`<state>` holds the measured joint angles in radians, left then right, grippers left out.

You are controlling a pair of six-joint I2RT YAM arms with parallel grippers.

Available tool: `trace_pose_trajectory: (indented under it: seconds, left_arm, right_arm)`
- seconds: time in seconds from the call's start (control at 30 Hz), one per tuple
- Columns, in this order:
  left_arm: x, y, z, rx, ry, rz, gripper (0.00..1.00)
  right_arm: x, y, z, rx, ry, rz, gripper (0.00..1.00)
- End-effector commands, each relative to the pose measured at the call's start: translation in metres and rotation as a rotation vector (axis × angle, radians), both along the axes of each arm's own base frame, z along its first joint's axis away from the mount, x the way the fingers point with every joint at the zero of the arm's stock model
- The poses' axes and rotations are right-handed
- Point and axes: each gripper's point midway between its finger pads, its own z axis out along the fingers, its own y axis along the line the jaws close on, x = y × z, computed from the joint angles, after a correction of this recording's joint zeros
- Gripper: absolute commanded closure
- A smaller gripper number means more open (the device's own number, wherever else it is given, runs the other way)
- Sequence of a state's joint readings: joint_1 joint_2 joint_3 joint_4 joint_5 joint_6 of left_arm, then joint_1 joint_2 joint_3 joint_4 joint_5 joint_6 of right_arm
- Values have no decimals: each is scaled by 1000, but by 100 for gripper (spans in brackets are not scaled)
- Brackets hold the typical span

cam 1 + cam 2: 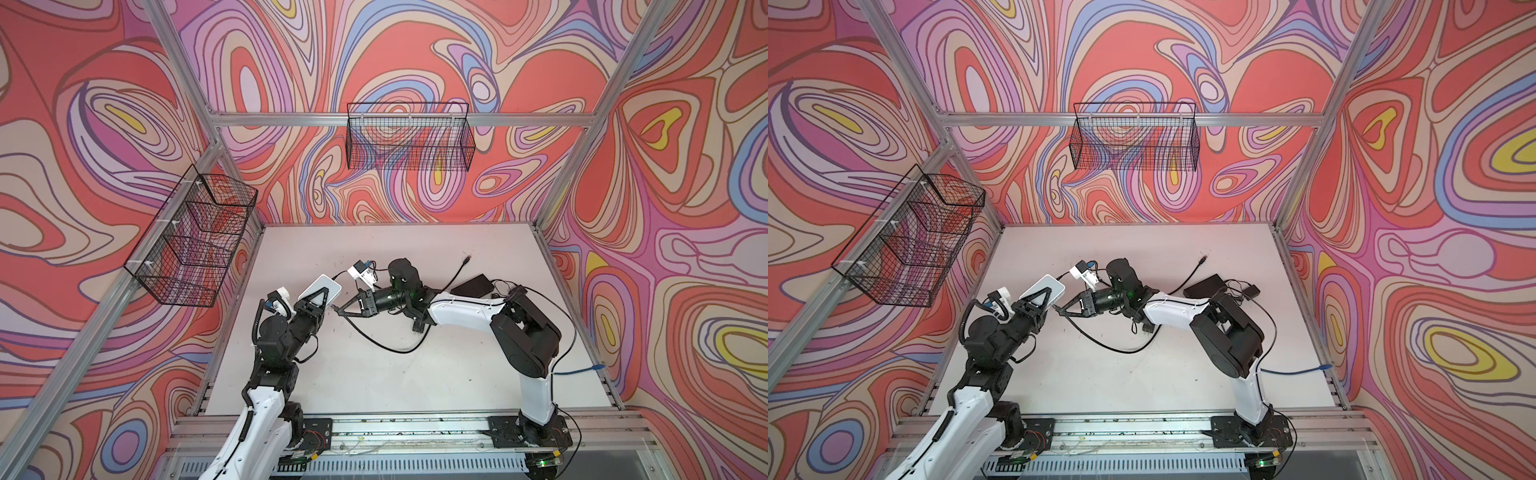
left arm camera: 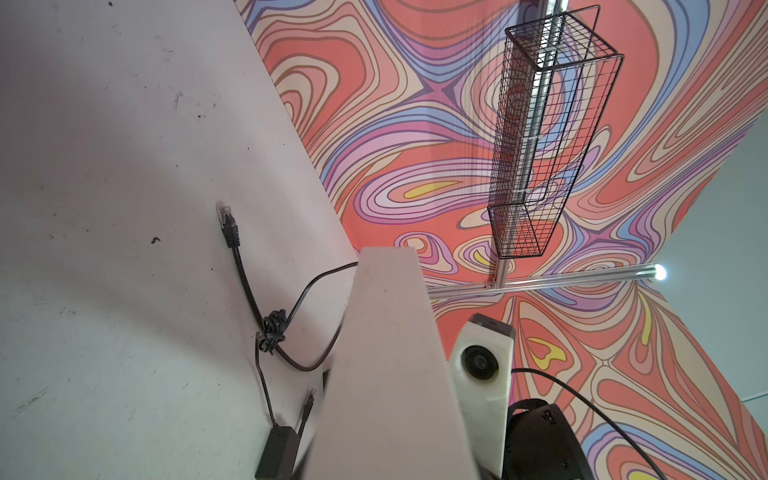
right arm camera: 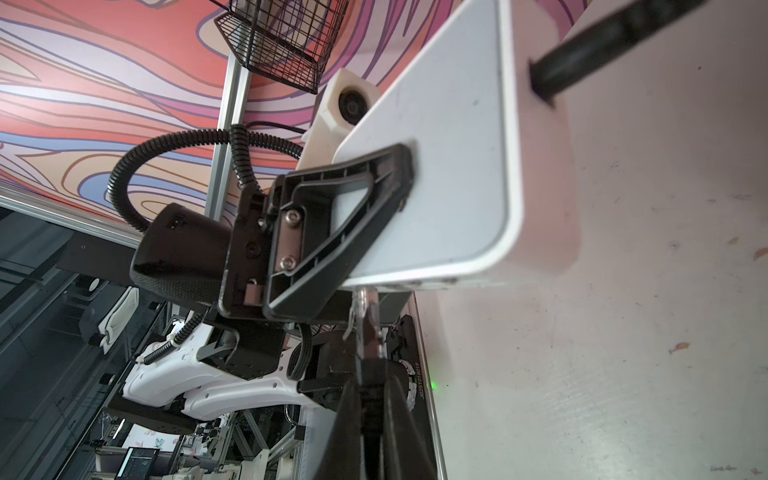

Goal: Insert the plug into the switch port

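Closest to the right wrist lens, the right gripper shows as two matte black wedge fingers pinched nearly together on the plug, a small clear plastic connector with a black boot. The plug's tip sits right at the port edge of the switch; whether it has gone into a port cannot be told.

The switch is a flat, smooth white plastic box with rounded corners, held tilted above the table. The left gripper is clamped across it, one ribbed, triangular black finger flat on its broad face. A thicker black lead enters another side of the box.

From the plug a round black cable trails in a loose curve over the table, a pale matte sheet with scuffs and specks. Its far connector lies bare near a flat black box. Two black wire-mesh baskets hang on the aluminium frame against swirling printed walls.
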<state>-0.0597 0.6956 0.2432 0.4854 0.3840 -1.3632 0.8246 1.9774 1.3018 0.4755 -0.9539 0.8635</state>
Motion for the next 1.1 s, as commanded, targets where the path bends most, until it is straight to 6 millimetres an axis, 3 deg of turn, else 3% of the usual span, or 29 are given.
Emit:
trace_pose_trajectory:
  seconds: [0.0,0.63,1.07]
  left_arm:
    - [-1,-6,17,-11,-68,-31,90]
    - [4,-15,32,-32,-134,-72,90]
    - [7,-18,33,-54,-129,-95,90]
  right_arm:
    - [5,6,12,33,-25,-5,100]
    - [10,8,10,19,-24,-20,100]
    - [10,-6,16,21,-40,-32,100]
